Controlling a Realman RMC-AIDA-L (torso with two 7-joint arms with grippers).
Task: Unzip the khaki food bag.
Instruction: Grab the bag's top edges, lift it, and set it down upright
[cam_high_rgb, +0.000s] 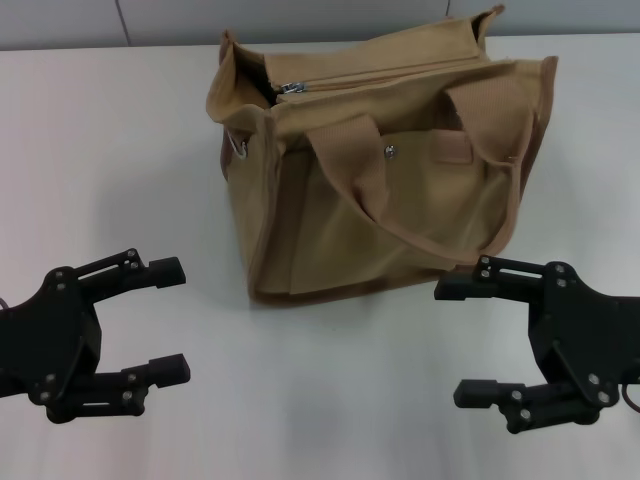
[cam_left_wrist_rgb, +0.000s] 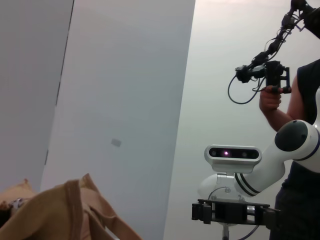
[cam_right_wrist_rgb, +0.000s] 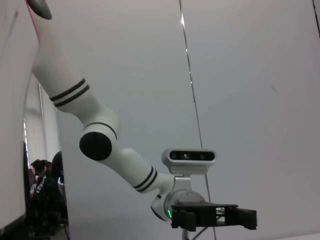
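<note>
The khaki food bag (cam_high_rgb: 380, 190) stands on the white table (cam_high_rgb: 100, 150) at the middle back. Its looped strap handle hangs over the front pocket with the metal snap (cam_high_rgb: 390, 152). The silver zipper pull (cam_high_rgb: 290, 87) sits at the bag's left end, and the zipper line looks closed along the top. My left gripper (cam_high_rgb: 175, 320) is open and empty near the front left, apart from the bag. My right gripper (cam_high_rgb: 455, 342) is open and empty near the front right, just in front of the bag's right corner. A corner of the bag also shows in the left wrist view (cam_left_wrist_rgb: 75, 215).
A grey wall runs behind the table. The left wrist view shows my right arm's gripper (cam_left_wrist_rgb: 232, 212) and a person (cam_left_wrist_rgb: 300, 100) holding a hand device beyond it. The right wrist view shows my left arm's gripper (cam_right_wrist_rgb: 215, 217).
</note>
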